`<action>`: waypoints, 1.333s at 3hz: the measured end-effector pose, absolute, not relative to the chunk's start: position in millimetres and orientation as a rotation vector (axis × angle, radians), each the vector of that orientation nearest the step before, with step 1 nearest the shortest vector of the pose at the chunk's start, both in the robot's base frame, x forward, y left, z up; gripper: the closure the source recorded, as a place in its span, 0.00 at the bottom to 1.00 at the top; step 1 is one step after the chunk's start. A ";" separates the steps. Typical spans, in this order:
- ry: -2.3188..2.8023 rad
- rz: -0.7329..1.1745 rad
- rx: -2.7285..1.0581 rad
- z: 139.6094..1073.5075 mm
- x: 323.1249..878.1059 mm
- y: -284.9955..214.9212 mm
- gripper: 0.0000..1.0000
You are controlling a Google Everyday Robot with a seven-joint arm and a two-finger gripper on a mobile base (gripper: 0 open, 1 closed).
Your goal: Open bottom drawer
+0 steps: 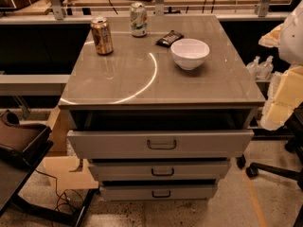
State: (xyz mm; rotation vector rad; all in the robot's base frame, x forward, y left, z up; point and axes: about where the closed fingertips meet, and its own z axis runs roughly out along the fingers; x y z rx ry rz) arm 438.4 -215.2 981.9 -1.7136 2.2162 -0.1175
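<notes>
The bottom drawer (184, 191) is the lowest and smallest-looking of three grey drawer fronts on the cabinet, with a small dark loop handle (161, 194). A thin dark gap shows above it. The middle drawer (189, 169) sits above it. The top drawer (199, 144) is pulled out past the cabinet's top edge. My arm shows as pale white and yellowish segments at the right edge. My gripper (273, 121) is its lower end, beside the cabinet's right front corner, higher than the cabinet top and well above and right of the bottom drawer's handle.
On the cabinet top (118, 79) stand a gold can (102, 35), a green-white can (138, 19), a dark snack packet (169, 38) and a white bowl (190, 53). A dark seat (19, 138) is at left. Chair legs with castors (265, 167) are at right.
</notes>
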 end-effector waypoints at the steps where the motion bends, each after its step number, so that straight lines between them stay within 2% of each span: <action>1: 2.216 -0.118 -1.713 981.9 438.4 -215.1 0.00; 2: 2.265 -0.117 -1.694 958.4 427.4 -222.4 0.00; 4: 2.305 -0.211 -1.713 864.7 368.6 -257.5 0.00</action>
